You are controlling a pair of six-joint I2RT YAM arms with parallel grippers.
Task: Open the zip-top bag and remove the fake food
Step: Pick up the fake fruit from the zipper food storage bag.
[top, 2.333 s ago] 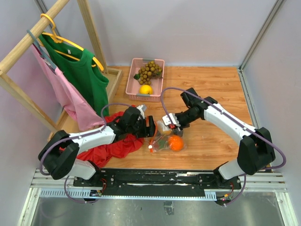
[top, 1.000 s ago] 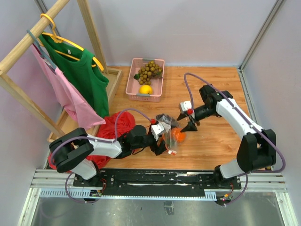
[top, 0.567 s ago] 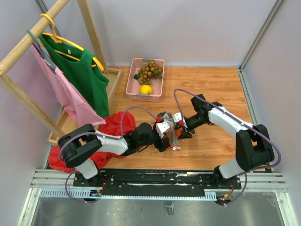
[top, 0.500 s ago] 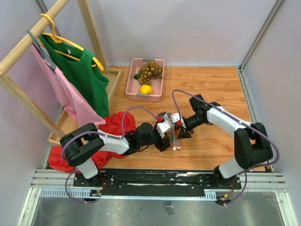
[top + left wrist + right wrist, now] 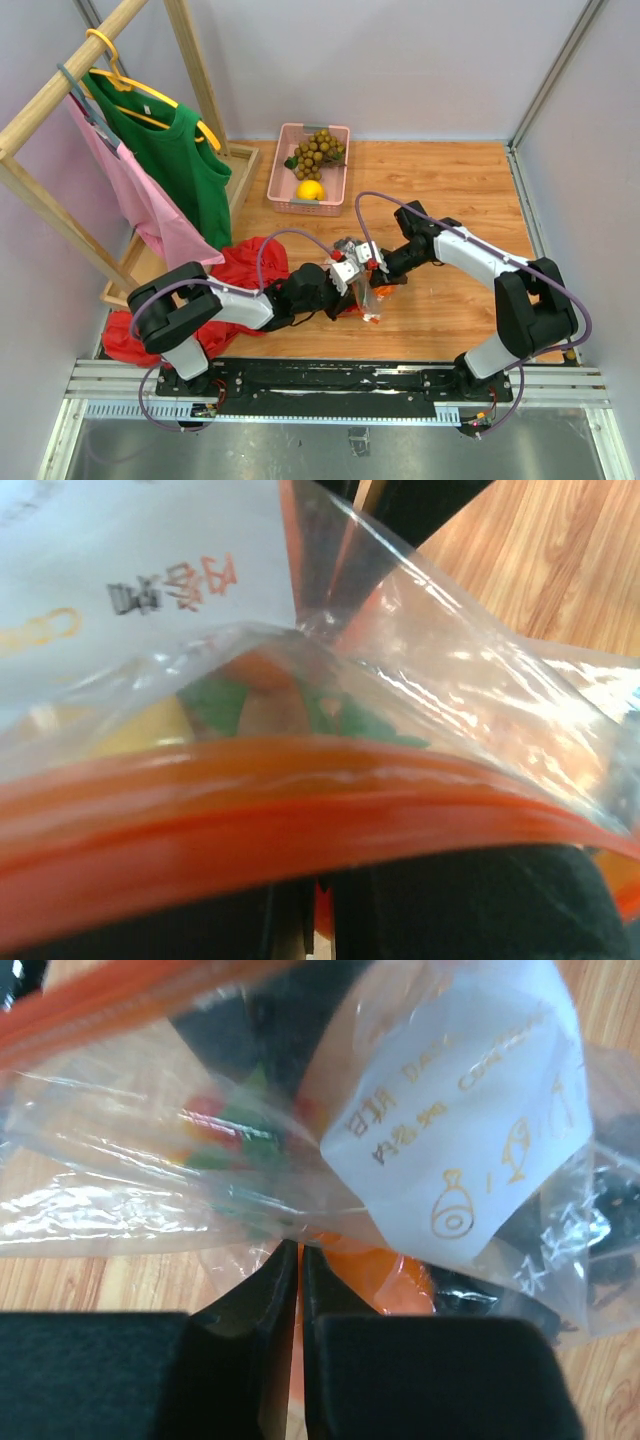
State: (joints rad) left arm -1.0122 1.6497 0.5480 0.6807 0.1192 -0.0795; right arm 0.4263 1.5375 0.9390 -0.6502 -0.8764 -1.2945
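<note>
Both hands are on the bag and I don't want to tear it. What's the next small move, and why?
Probably ease the hands slowly apart to peel the zip strip open. The right hand pinches one wall of the bag. The left hand looks closed right by the strip. The strip appears sealed, with the fruit inside.

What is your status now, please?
Left gripper and right gripper both shut on bag. Food inside bag. Cloth beside left arm, not blocking.
</note>
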